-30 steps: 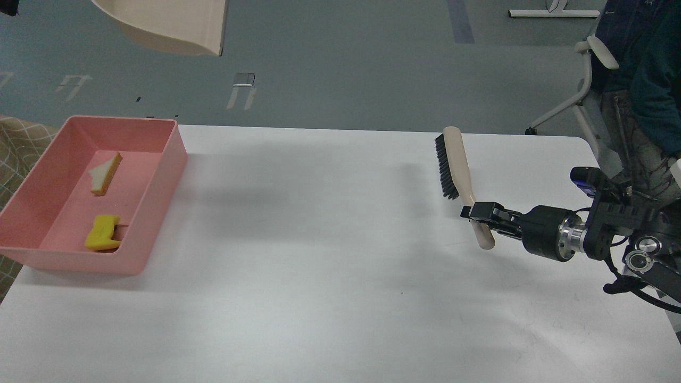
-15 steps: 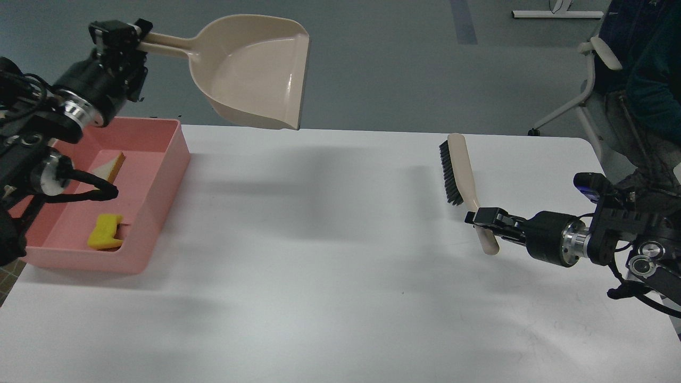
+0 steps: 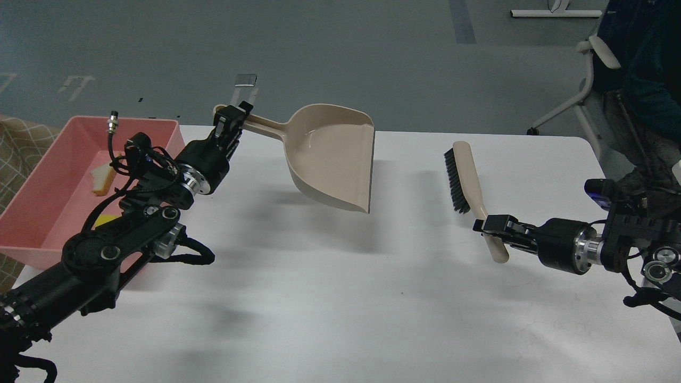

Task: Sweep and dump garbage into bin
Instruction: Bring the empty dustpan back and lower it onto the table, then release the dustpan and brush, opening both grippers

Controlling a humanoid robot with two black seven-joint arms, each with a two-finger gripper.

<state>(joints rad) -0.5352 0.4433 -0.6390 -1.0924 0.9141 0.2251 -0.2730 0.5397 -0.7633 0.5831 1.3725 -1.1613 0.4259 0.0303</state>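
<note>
The pink bin [image 3: 159, 130] stands at the table's left edge. Inside it lies a tan-and-white scrap [image 3: 102, 178]; the yellow chunk [image 3: 106, 219] shows only as a sliver behind my left arm. My left gripper [image 3: 232, 121] is shut on the handle of the beige dustpan [image 3: 332, 157] and holds it tilted above the table's middle, mouth toward the right. My right gripper [image 3: 487, 223] is shut on the handle of the beige black-bristled brush [image 3: 465, 178], held at the right with bristles facing left.
The white table [image 3: 340, 298] has its far edge just behind the dustpan. An office chair [image 3: 590, 80] and a seated person [image 3: 649, 80] are at the far right, beyond the table corner.
My left arm has swung down and to the right, carrying the dustpan from high over the bin to low above the table's middle. The right gripper and brush shifted slightly right.
</note>
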